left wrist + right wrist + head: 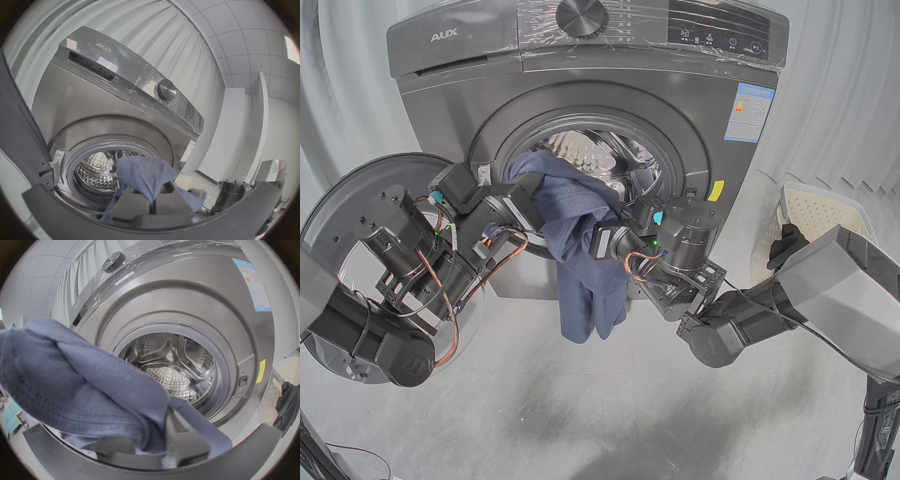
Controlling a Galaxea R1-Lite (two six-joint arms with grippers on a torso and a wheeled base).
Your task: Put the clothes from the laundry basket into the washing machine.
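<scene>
A dark blue garment (575, 231) hangs in front of the open drum (600, 162) of the grey washing machine (650, 94), its lower part drooping below the door opening. My left gripper (530, 187) is shut on the garment's upper left edge, and its fingers (170, 201) pinch blue cloth (147, 175). My right gripper (607, 240) is shut on the garment's right side; the cloth (93, 390) drapes over its fingers (184, 440). The drum's steel interior (175, 365) shows behind. The cream laundry basket (819, 212) stands right of the machine with a black garment (787, 247) over its rim.
The round machine door (344, 212) stands swung open at the left, behind my left arm. Grey floor (581, 400) lies bare before the machine. Pale curtains (837, 94) hang on both sides.
</scene>
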